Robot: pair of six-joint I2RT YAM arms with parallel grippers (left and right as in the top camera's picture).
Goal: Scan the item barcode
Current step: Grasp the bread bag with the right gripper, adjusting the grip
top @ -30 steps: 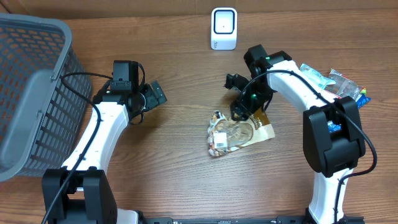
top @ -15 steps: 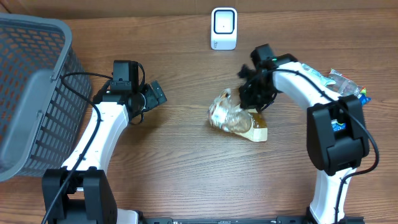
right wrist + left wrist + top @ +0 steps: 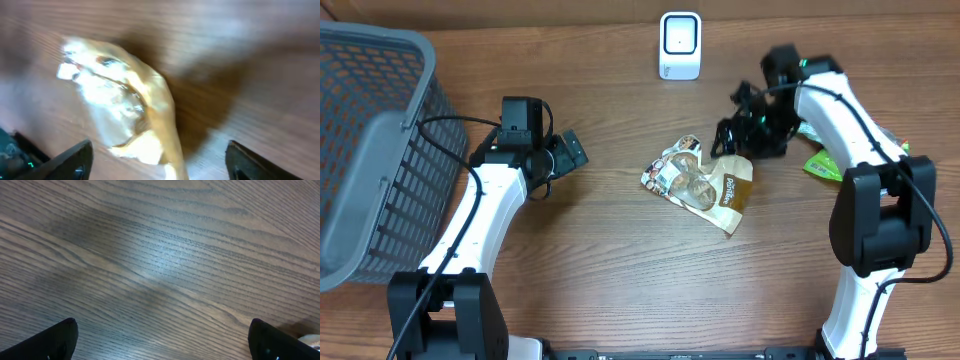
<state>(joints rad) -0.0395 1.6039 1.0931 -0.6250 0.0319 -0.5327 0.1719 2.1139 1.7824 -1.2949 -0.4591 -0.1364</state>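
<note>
Bag [image 3: 700, 182] lies on the table [image 3: 620, 280], well short of the scanner [image 3: 680, 46]. Your right gripper [image 3: 738, 135] beside it is open and empty; left gripper [image 3: 570, 152] too. Grab it crooked and the scanner may not read it.

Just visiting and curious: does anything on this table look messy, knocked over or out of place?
The snack packet lies crumpled and skewed in the middle of the table, loose beside the open right gripper. The barcode scanner stands upright, and nothing looks spilled.
</note>
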